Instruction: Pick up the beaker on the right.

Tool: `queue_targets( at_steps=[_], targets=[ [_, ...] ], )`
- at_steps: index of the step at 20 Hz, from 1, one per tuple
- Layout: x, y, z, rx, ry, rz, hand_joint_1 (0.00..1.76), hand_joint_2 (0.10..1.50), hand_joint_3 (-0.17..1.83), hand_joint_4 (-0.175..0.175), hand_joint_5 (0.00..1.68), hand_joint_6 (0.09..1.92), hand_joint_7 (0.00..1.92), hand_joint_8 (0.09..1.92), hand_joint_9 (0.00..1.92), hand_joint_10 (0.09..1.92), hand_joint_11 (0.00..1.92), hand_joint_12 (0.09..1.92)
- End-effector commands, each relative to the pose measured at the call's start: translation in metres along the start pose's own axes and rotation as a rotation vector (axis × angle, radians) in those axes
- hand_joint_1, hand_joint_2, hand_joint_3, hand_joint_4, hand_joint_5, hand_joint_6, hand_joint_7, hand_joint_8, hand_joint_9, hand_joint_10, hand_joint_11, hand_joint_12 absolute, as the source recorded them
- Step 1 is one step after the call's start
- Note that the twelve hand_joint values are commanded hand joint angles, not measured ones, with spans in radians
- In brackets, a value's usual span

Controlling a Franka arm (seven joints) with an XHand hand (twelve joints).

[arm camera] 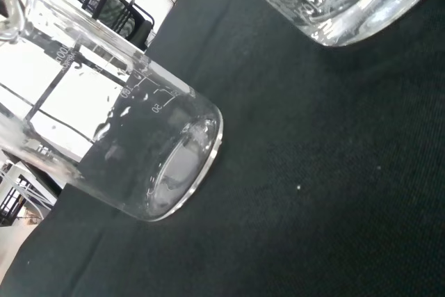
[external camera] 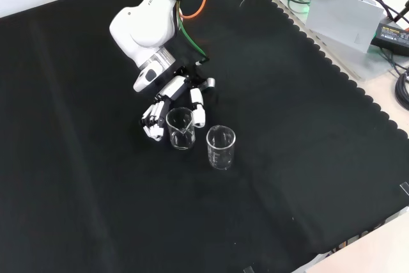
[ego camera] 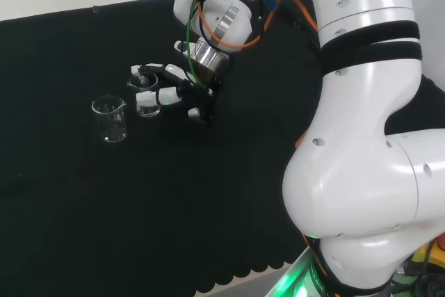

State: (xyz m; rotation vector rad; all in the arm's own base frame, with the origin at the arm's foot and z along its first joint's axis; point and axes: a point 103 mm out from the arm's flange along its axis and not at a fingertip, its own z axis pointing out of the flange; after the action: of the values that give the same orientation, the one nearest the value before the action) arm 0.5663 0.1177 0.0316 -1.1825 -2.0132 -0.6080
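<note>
Covering most of the counter (external camera: 307,177), the black cloth carries everything in play. The white arm (ego camera: 361,137) is the biggest thing on it, reaching down from the far side in the front view. Its hand (external camera: 167,97) sits low at the cloth, and its fingers (external camera: 153,123) are open around a clear beaker (external camera: 180,128), with one finger down the beaker's right side in the front view and the others at its left. In the head view the same beaker (ego camera: 147,99) is the right one of the pair, so it looks to be the task's thing. It stands upright, its long axis vertical, its base apparently on the cloth. A second beaker (external camera: 221,148), also upright and untouched, stands just beside it, to the right and nearer in the front view. The wrist view shows the two glass bases close together but apart. Since the neighbour lies on the side away from the palm, a straight lift upward once the fingers close seems the likely safe move, judged to clear the second beaker without brushing it.
</note>
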Motion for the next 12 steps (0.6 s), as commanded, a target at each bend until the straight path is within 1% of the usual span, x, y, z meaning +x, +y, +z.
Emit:
queue_targets(
  at_steps=[1, 2, 3, 4, 5, 6, 9, 12],
  targets=[
    [0.008, 0.002, -0.003, -0.035, -0.038, -0.011, 1.03, 0.96, -0.17, -0.069, 0.70, 0.42, 0.75, 0.67, 0.77, 0.62, 0.11, 1.32],
    [0.009, 0.003, -0.004, -0.039, -0.055, -0.010, 1.08, 1.01, -0.14, -0.045, 0.86, 0.58, 0.91, 0.65, 0.90, 0.61, 0.23, 1.31],
    [0.011, 0.003, -0.006, -0.051, -0.074, -0.005, 1.16, 1.04, -0.11, -0.088, 0.98, 0.68, 1.03, 0.68, 1.01, 0.61, 0.35, 1.29],
    [0.011, 0.003, -0.007, -0.059, -0.080, -0.004, 1.22, 1.05, -0.08, -0.127, 1.06, 0.72, 1.10, 0.69, 1.08, 0.61, 0.46, 1.25],
    [0.012, 0.002, -0.008, -0.068, -0.085, -0.002, 1.25, 1.05, -0.07, -0.151, 1.10, 0.73, 1.15, 0.69, 1.13, 0.61, 0.55, 1.22],
    [0.013, 0.002, -0.010, -0.078, -0.089, -0.004, 1.27, 1.05, -0.06, -0.164, 1.13, 0.72, 1.18, 0.69, 1.17, 0.60, 0.62, 1.18],
    [0.020, 0.002, -0.024, -0.114, -0.113, -0.021, 1.29, 1.04, -0.06, -0.175, 1.18, 0.68, 1.23, 0.63, 1.24, 0.59, 0.77, 1.10],
    [0.026, 0.003, -0.035, -0.128, -0.139, -0.029, 1.30, 1.06, -0.12, -0.175, 1.20, 0.65, 1.25, 0.61, 1.31, 0.60, 0.87, 1.04]
  ],
)
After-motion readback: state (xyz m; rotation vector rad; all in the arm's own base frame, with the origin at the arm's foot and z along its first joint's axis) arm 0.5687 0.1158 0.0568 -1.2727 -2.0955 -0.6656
